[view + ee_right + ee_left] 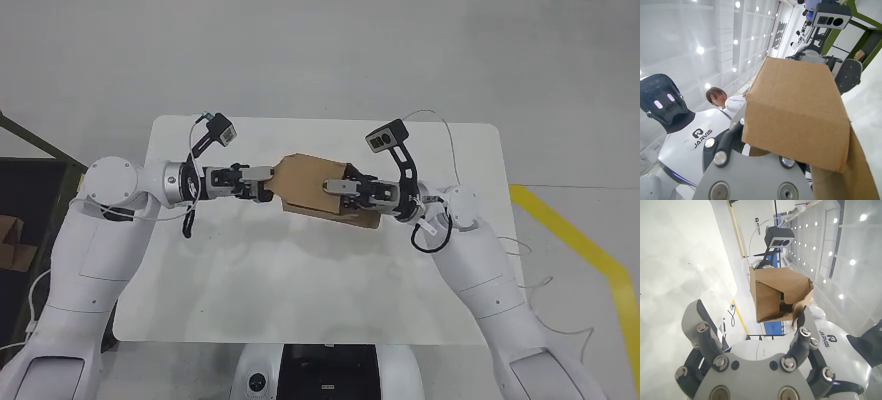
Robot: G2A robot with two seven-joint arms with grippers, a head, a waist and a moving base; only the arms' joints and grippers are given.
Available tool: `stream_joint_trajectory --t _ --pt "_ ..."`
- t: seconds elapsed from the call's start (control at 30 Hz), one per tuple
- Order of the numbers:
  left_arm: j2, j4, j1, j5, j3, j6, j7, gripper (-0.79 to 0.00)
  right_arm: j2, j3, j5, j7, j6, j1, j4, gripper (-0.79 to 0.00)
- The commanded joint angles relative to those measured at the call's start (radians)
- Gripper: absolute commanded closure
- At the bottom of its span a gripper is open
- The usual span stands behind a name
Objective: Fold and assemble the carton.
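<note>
While my right pincer point(338, 187) clamps the half-erected carton point(305, 180) above the surface point(300, 290), my left pincer point(264, 188) stands apart, one finger point(807, 321) touching an end flap point(797, 310). Flap closing is in hand, I judge; next, press that flap inward.

you'll see the carton point(312, 186) is plain brown cardboard, partly folded into a box shape. it lies lengthwise, lifted off the surface point(300, 290) above its far middle. one end gapes open, one flap angled inward, its edge ragged.
</note>
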Motion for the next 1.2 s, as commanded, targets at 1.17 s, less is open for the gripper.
stream_joint_trajectory --t 1.17 --pt "0.011 -0.034 0.024 0.018 0.023 -0.025 -0.012 -0.785 -0.010 -0.023 0.024 0.000 0.021 0.025 0.020 0.000"
